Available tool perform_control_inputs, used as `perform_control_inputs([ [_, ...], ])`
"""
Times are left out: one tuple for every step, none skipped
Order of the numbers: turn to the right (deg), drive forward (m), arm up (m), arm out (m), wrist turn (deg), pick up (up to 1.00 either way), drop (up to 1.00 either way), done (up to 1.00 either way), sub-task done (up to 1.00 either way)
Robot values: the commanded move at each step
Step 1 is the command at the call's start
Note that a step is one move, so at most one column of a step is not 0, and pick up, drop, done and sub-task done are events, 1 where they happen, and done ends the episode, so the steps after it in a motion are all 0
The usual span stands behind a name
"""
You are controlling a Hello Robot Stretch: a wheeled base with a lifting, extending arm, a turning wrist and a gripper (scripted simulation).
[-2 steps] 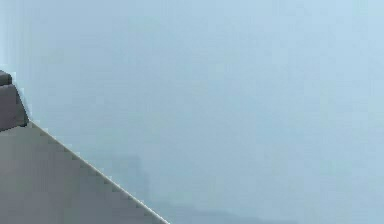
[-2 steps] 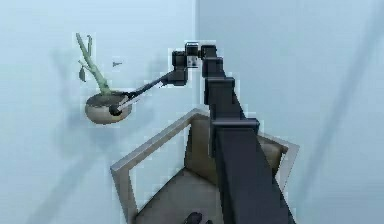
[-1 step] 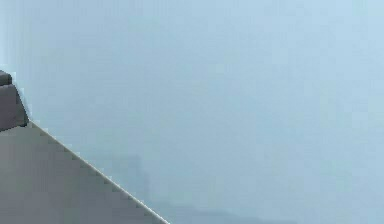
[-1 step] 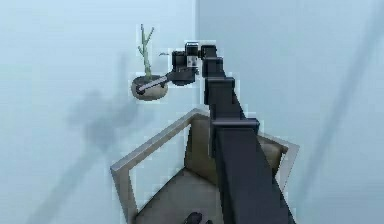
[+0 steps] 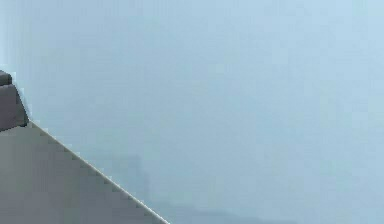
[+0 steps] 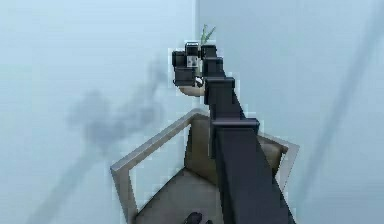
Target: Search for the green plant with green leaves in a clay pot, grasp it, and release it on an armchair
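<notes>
1. Arm side view: the arm (image 6: 235,140) runs as a dark bar from the bottom edge up toward the pale blue wall, slanting slightly left.
2. Two white squares (image 6: 184,60) with black marks sit at its far end. The gripper (image 6: 188,72) is the dark body at and just left of them.
3. Finger state: cannot tell from these pictures.
4. The plant (image 6: 205,36) is at the gripper's far end. Thin green leaves stick up above the white squares, and a pale rounded blob (image 6: 193,89), likely the pot, sits just under the gripper body.
5. The plant hangs clear of every surface, with nothing but wall behind it, so the gripper holds it.
6. The armchair (image 6: 170,185) is in the lower middle of the arm side view. It has a pale frame and a brown seat and back, and stands against the wall.
7. The arm crosses over the chair's right half. In the picture, the plant sits above the chair's back edge.
8. A small dark object (image 6: 194,216) lies on the seat at the bottom edge, just left of the arm. It is too small to identify.
9. Forward view: the pale blue wall (image 5: 250,90) takes up most of the frame, with a wedge of grey floor (image 5: 40,180) at lower left.
10. A dark grey furniture piece (image 5: 10,105) pokes in at the forward view's left edge, standing on the floor next to the wall.
</notes>
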Motion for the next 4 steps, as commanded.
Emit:
perform_control_inputs([
  [0.0,0.0,-0.48,0.0,0.0,0.0,0.0,0.0,0.0],
  [0.0,0.0,-0.32,0.0,0.0,0.0,0.0,0.0,0.0],
  [0.0,0.0,0.0,0.0,0.0,0.0,1.0,0.0,0.0],
  [0.0,0.0,0.1,0.0,0.0,0.0,0.0,0.0,0.0],
])
